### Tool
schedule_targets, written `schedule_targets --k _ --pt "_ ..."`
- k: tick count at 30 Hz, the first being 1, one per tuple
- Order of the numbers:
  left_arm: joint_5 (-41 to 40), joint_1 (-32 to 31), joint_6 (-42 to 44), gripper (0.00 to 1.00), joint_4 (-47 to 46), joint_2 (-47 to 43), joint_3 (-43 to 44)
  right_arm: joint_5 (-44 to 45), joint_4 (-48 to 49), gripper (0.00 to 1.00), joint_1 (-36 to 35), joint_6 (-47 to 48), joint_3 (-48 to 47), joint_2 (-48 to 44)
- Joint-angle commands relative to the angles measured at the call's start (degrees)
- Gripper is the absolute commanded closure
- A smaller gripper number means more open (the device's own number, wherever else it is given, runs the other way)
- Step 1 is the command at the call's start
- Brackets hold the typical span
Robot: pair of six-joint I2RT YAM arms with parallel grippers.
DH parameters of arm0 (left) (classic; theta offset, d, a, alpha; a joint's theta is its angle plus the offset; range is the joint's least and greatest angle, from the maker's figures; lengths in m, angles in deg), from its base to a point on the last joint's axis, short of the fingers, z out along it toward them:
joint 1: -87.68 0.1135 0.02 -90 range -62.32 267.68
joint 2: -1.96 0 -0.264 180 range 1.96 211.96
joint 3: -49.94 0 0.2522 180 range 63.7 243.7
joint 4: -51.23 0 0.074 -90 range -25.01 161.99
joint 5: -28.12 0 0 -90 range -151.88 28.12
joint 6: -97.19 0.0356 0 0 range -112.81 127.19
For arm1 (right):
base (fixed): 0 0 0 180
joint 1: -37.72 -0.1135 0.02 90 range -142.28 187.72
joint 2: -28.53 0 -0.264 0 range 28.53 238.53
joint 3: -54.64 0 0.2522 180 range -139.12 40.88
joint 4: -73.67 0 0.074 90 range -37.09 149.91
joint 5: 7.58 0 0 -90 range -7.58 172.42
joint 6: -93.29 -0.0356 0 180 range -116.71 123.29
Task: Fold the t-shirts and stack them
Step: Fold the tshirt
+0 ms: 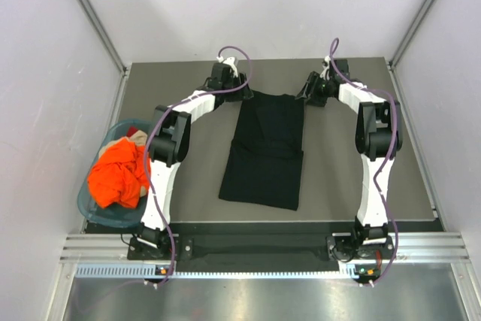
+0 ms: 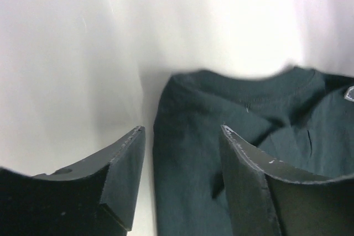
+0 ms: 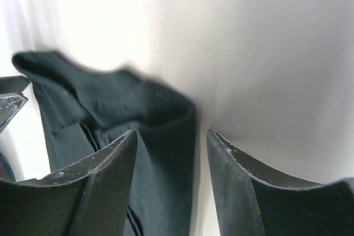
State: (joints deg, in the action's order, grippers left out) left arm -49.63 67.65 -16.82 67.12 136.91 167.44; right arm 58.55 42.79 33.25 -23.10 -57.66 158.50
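**Both grippers spread at collar end**

Black t-shirt (image 1: 267, 148) lies folded lengthwise mid-table, collar at 12 o'clock. Left gripper (image 2: 181, 131) is spread, straddling the shirt edge at 11 o'clock. Right gripper (image 3: 171, 134) is spread, same at 1 o'clock. Orange t-shirt (image 1: 119, 174) sits bunched in teal basket (image 1: 86, 204) at 9 o'clock.

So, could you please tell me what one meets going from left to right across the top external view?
Teal basket → orange t-shirt heaped in it → left gripper → black t-shirt → right gripper.
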Motion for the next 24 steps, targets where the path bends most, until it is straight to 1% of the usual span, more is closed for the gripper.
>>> schedule_targets --k 1,2,3,4,5,6,7,8,9,10,11,12,13,14,18,24 --pt "1.81 1.04 -2.35 0.4 -4.59 2.14 3.3 -1.34 2.36 0.47 0.78 -1.29 -4.02 2.65" --pt "2.07 1.13 -2.44 0.41 -4.77 2.59 3.74 -1.78 2.27 0.49 0.95 -1.55 -4.55 3.61" --pt "2.51 1.14 -2.62 0.43 -4.33 3.03 4.09 -2.31 2.1 0.54 0.95 -1.73 -5.25 3.97" --pt "2.86 1.4 -3.06 0.45 -4.24 4.08 5.14 -2.49 2.27 0.57 0.87 -2.25 -5.43 4.15" --pt "3.3 1.57 -3.67 0.49 -4.15 4.52 5.5 -2.58 2.27 0.58 0.87 -2.35 -5.78 4.76" --pt "3.57 1.75 -4.28 0.53 -4.5 4.96 5.77 -2.66 2.36 0.64 1.04 -2.52 -5.96 4.94" --pt "4.79 2.1 -5.6 0.56 -4.85 5.58 6.2 -2.75 2.53 0.68 1.13 -3.22 -6.13 5.2" --pt "5.06 2.28 -6.22 0.66 -5.12 6.02 6.47 -3.19 2.88 0.72 1.13 -3.75 -6.66 5.9" --pt "5.06 2.36 -6.75 0.7 -5.47 6.28 6.64 -4.06 3.15 0.82 1.22 -4.28 -6.92 6.17" --pt "5.24 2.63 -7.8 0.76 -6.25 6.72 6.99 -3.9 3.32 0.88 1.39 -4.8 -7.36 6.69" --pt "5.07 2.8 -8.33 0.81 -6.52 7.07 7.35 -3.37 3.24 0.91 1.31 -4.9 -7.89 6.78" --pt "5.06 3.33 -9.64 0.93 -6.79 7.34 8.13 -2.15 3.24 0.97 1.39 -4.98 -8.15 6.87" --pt "4.98 3.51 -10.26 0.98 -7.22 8.21 8.75 -1.61 3.24 0.99 1.74 -5.42 -8.33 7.05" --pt "4.71 3.68 -10.88 1.0 -6.97 8.65 9.37 -1.26 3.67 1.0 2.01 -5.77 -8.77 7.31" --pt "5.15 4.12 -12.99 1.0 -5.38 12.34 16.03 -1.78 4.47 1.0 2.97 -7.27 -10.96 9.07" --pt "4.8 4.12 -14.31 1.0 -3.11 16.39 21.84 -3.54 2.98 1.0 3.15 -7.53 -17.99 13.2"
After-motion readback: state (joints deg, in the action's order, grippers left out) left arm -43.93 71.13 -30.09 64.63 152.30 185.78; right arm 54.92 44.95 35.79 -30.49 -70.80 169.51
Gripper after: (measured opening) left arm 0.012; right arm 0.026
